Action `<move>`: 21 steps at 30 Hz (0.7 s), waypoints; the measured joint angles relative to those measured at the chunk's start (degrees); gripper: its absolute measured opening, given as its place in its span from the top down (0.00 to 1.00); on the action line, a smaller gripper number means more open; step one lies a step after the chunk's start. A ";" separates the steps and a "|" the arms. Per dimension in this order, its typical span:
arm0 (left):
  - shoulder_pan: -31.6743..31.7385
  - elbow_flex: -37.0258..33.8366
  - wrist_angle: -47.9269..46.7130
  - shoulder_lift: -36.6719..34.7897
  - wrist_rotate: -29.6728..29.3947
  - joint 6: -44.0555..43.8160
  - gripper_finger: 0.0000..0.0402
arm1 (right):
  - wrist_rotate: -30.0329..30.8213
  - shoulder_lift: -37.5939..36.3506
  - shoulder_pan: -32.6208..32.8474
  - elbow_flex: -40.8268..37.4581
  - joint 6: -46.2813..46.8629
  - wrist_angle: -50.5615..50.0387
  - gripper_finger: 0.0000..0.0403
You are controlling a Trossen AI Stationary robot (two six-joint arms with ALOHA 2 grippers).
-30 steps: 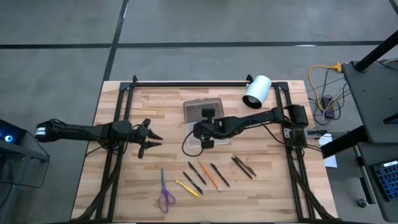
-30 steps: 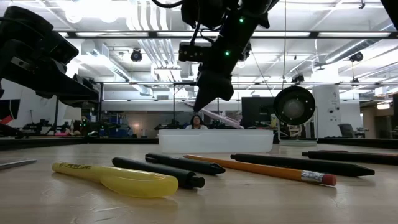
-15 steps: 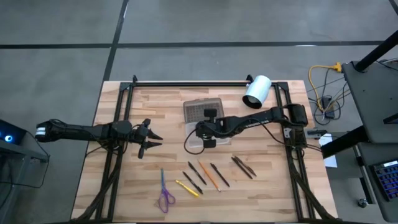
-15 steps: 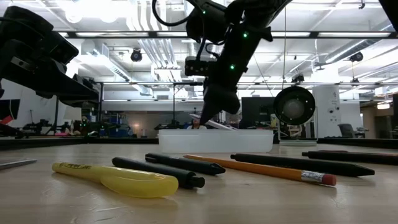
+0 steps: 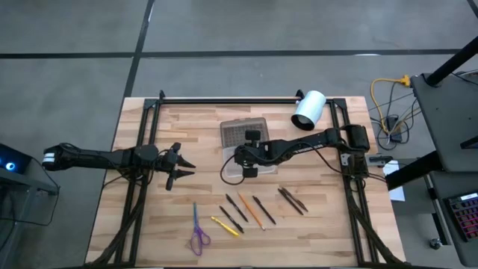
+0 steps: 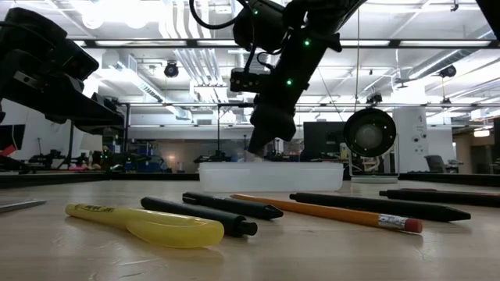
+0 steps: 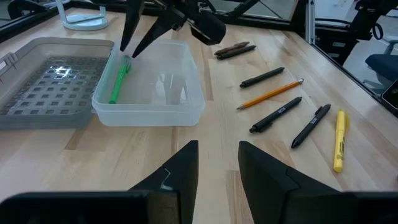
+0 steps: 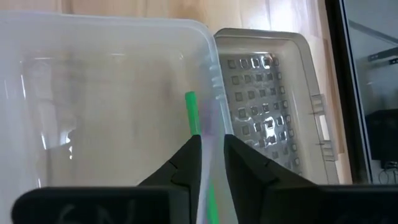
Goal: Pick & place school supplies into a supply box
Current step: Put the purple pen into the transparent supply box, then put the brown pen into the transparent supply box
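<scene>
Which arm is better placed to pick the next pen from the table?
The right, probably. Its claw is over the box, open above the green pen, with the pens just below. The left claw waits farther away.

My desk (image 5: 157, 224) is pale wood in jointed strips, smooth with a soft sheen. The box (image 7: 168, 99) under my right end effector (image 7: 134, 46) is clear, glossy plastic that catches the light; the tray beside it (image 7: 46, 84) is greyer, duller plastic with a moulded grid texture. The green pen (image 7: 119, 81) inside looks like smooth plastic. My end effectors' fingers (image 8: 186, 165) are matt black. The highlighter (image 6: 152, 222) is glossy yellow plastic, the pens (image 6: 226, 211) beside it matt black, and the pencil (image 6: 328, 211) is painted orange wood with a metal band.
</scene>
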 joint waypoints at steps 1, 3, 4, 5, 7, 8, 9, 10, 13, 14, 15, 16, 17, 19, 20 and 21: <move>0.00 0.00 0.01 0.00 0.00 0.00 0.75 | 0.00 0.00 0.01 0.00 -0.02 0.00 0.85; -0.01 0.00 -0.01 0.00 0.00 0.00 0.75 | 0.00 0.00 0.02 0.00 0.02 0.00 0.85; -0.02 0.00 -0.01 0.00 0.00 0.00 0.75 | 0.00 0.00 0.02 0.00 0.06 0.00 0.85; -0.02 0.00 -0.01 0.00 0.00 0.00 0.75 | 0.00 0.00 0.02 0.00 0.05 0.00 0.85; 0.00 0.00 -0.01 0.00 0.00 -0.01 0.75 | 0.02 0.00 0.04 0.00 0.03 -0.02 0.86; 0.00 0.00 0.01 0.00 0.00 -0.01 0.75 | 0.00 0.00 0.04 0.00 0.05 -0.02 0.86; 0.00 0.00 -0.01 0.00 0.00 0.01 0.75 | 0.00 0.00 0.04 0.00 0.13 -0.04 0.86; -0.02 0.00 -0.01 0.00 0.00 0.01 0.75 | 0.00 0.00 0.04 0.00 0.13 -0.03 0.86; 0.00 0.00 -0.01 0.00 0.00 0.01 0.75 | 0.02 0.00 0.04 0.00 0.14 -0.04 0.86; -0.01 0.00 -0.01 0.00 0.00 0.00 0.75 | 0.02 0.00 0.04 0.00 0.13 -0.04 0.85; 0.00 0.00 -0.01 0.00 0.00 -0.01 0.75 | 0.02 0.00 0.04 0.00 0.05 -0.05 0.85; -0.02 0.00 -0.01 0.00 0.00 0.01 0.75 | 0.02 0.00 0.04 0.03 0.00 -0.16 0.85; 0.00 0.00 0.00 0.00 0.00 -0.01 0.75 | 0.02 0.00 0.04 0.15 -0.02 -0.37 0.85; -0.01 0.00 -0.01 0.00 0.00 0.00 0.75 | 0.04 0.00 0.04 0.49 0.05 -0.38 0.84; 0.00 0.00 -0.01 0.00 0.00 0.00 0.75 | 0.04 0.00 0.06 0.76 0.14 -0.46 0.84; -0.02 0.00 -0.01 0.00 0.00 0.00 0.75 | 0.04 0.00 0.13 1.09 0.16 -0.48 0.84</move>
